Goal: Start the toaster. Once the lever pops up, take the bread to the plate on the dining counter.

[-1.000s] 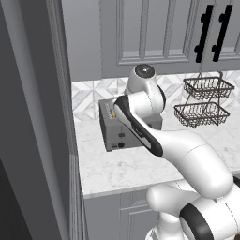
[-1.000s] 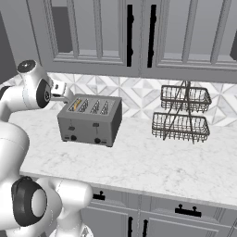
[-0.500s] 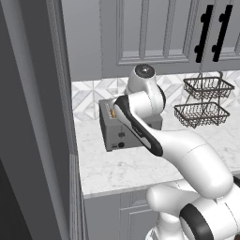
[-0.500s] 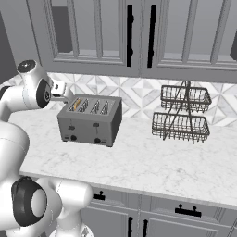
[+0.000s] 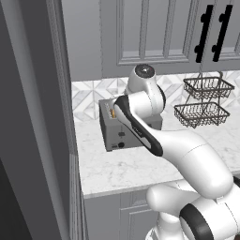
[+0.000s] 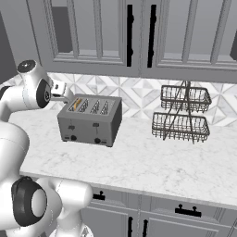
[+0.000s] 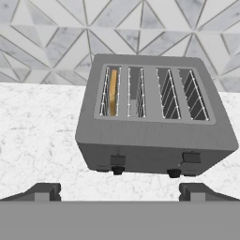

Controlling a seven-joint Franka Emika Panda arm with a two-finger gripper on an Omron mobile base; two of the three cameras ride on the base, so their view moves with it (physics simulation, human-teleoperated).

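The boxy grey metal four-slot toaster point(image 7: 152, 119) stands on the white marble countertop point(image 6: 139, 162). The thin golden-crusted bread slice point(image 7: 113, 92) sits upright in the toaster's leftmost slot. The hand point(image 7: 119, 191) hovers before the toaster, fingers spread wide, empty. The bread is probably light and crumbly: grip its top edge gently.

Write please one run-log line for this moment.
phase: wait by toaster for lever to pop up | bread: in leftmost slot | levers: left partly down, right up | gripper: open, apart from toaster
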